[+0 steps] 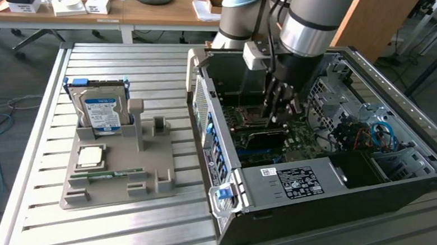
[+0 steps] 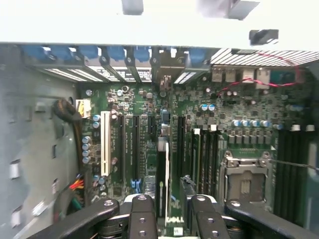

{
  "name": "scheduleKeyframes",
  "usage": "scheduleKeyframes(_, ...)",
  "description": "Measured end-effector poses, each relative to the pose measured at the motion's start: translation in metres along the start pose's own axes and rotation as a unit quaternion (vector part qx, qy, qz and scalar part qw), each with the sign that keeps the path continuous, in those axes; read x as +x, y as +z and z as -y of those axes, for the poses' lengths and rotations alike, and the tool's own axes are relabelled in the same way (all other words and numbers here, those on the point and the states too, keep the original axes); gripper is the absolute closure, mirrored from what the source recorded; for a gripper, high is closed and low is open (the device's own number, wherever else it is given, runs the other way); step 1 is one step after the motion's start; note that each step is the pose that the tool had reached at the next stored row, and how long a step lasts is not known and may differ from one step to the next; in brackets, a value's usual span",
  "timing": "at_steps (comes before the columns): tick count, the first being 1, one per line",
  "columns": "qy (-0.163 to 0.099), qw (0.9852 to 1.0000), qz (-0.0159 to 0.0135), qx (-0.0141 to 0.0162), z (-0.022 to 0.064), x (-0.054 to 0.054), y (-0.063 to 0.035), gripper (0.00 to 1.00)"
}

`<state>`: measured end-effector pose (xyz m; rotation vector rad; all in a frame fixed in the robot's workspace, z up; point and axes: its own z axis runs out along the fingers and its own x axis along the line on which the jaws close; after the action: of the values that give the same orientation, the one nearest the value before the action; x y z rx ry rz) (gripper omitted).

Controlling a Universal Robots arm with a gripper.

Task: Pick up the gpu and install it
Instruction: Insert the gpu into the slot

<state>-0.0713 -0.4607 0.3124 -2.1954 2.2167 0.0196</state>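
Observation:
The gpu [image 2: 162, 179] stands on edge among the long expansion slots of the motherboard [image 2: 129, 109], its pale end piece toward the case's rear wall. My gripper [image 2: 169, 201] sits right over it, one black finger on each side, not yet shut on the card. In the exterior view my gripper [image 1: 279, 110] reaches deep into the open computer case [image 1: 291, 177], and the gpu [image 1: 269, 134] shows as a dark strip just under the fingertips, low on the board.
On the exterior view's left, a grey holder [image 1: 119, 168] carries the silver hard drive [image 1: 102, 111], a processor chip [image 1: 89, 156] and a green memory stick [image 1: 115, 175]. The CPU socket [image 2: 244, 181], drive cages and cables [image 1: 375, 133] crowd the case.

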Motion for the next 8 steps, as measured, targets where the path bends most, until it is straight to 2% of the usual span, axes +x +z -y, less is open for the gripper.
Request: scheduleKeyframes(8,0.000,1.0000,0.0004,0.0000,0.0002,-0.001,-0.0337,0.66)
